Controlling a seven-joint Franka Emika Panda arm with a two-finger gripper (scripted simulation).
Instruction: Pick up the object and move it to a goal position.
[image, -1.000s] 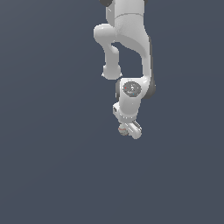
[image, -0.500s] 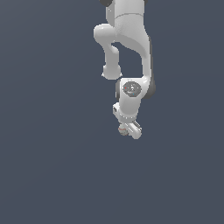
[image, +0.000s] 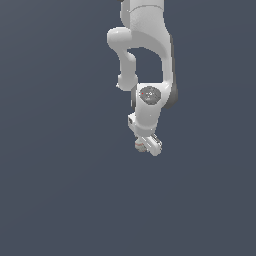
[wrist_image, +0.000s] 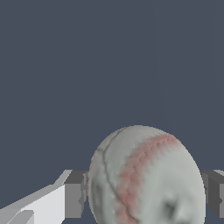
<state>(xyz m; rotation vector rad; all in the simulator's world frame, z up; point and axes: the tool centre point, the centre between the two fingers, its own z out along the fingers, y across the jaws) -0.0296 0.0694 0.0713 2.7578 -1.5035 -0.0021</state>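
The object (wrist_image: 146, 179) is a greyish-white ball with a reddish seam and dark marks, and it fills the gap between my fingers in the wrist view. My gripper (wrist_image: 144, 194) is shut on it, with one dark finger pad (wrist_image: 75, 192) against one side and the other pad (wrist_image: 214, 192) against the opposite side. In the exterior view the white arm hangs down from above, with the gripper (image: 148, 145) at its lower end. The ball (image: 140, 145) shows there only as a small pale spot at the fingers.
A plain dark grey-blue surface (image: 60, 190) lies all around and under the arm. No other objects or edges show in either view.
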